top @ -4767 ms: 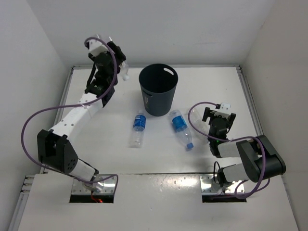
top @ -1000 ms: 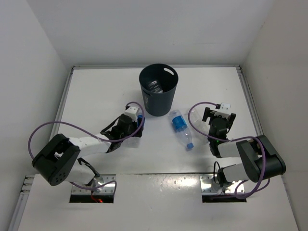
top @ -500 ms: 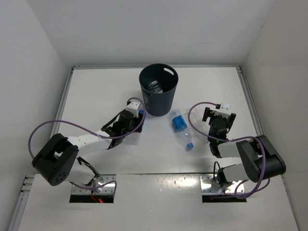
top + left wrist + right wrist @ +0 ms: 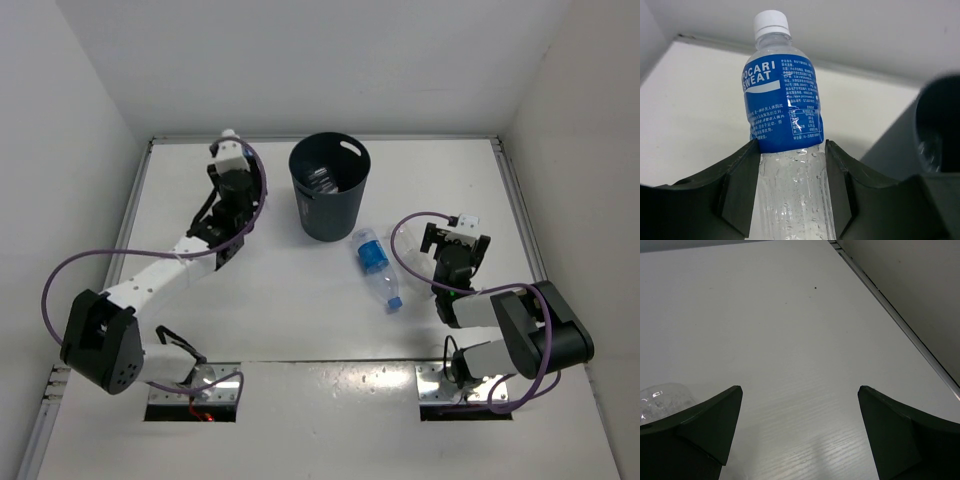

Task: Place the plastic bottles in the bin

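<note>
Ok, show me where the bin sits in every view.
Top external: bin stands upright at centre back.
Left wrist: bin at the right edge, beside the held blue-label bottle.
Right wrist: not in it.
Shared landmark: the back rail runs behind the bin in both of those views.

Left claw (image 4: 791, 147), arm outstretched, grips a bottle (image 4: 782, 100); right claw (image 4: 800, 390) gapes wide.

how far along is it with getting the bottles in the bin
Done: at least one bottle shows inside the bin. In hand: the left gripper clamps a Pocari Sweat bottle beside the bin. Left: a blue-label bottle and what looks like an unlabelled bottle lie on the table.
</note>
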